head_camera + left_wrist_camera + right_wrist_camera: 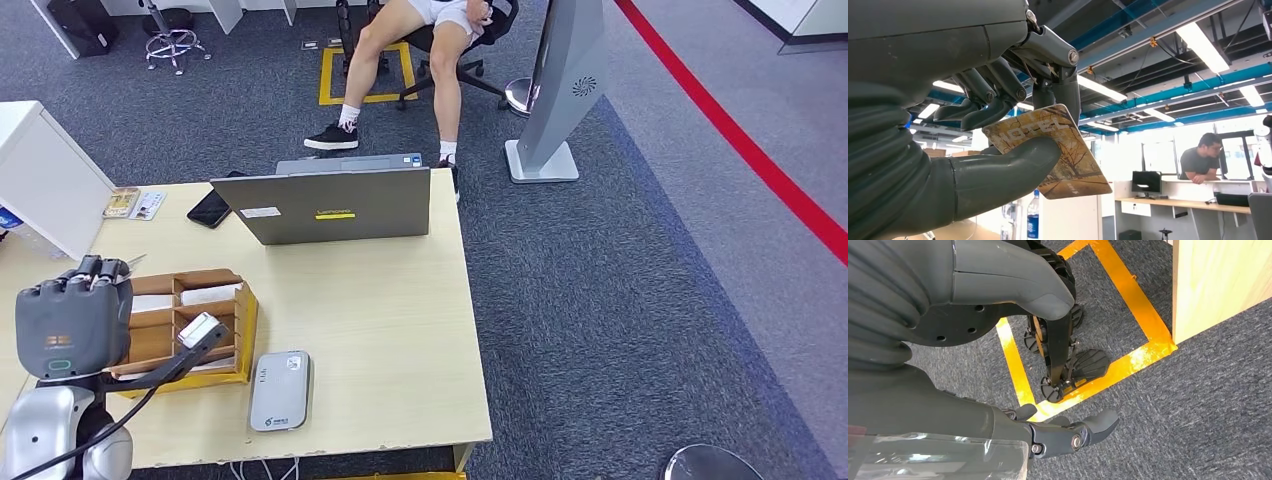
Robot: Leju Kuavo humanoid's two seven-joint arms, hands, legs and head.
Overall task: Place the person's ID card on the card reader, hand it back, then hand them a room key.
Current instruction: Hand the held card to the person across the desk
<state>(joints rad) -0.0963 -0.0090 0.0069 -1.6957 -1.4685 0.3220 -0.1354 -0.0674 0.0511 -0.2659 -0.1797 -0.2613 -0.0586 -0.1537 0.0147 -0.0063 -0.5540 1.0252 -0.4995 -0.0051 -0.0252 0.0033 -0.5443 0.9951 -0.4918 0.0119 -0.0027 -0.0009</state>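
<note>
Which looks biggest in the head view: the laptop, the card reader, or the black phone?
1. Laptop, the biggest.
2. Card reader; it sits nearer the camera, which may enlarge it a bit.
3. Black phone, the smallest.

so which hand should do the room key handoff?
Left. The left hand already pinches the hotel key card, raised over the desk. The right hand hangs low above the floor, holding nothing.

Light wooden table (380, 330) carries a grey laptop (335, 205) at its far edge, a black phone (209, 209) beside it, a cardboard organiser (190, 330) and a grey card reader (280, 390) nearest.
</note>
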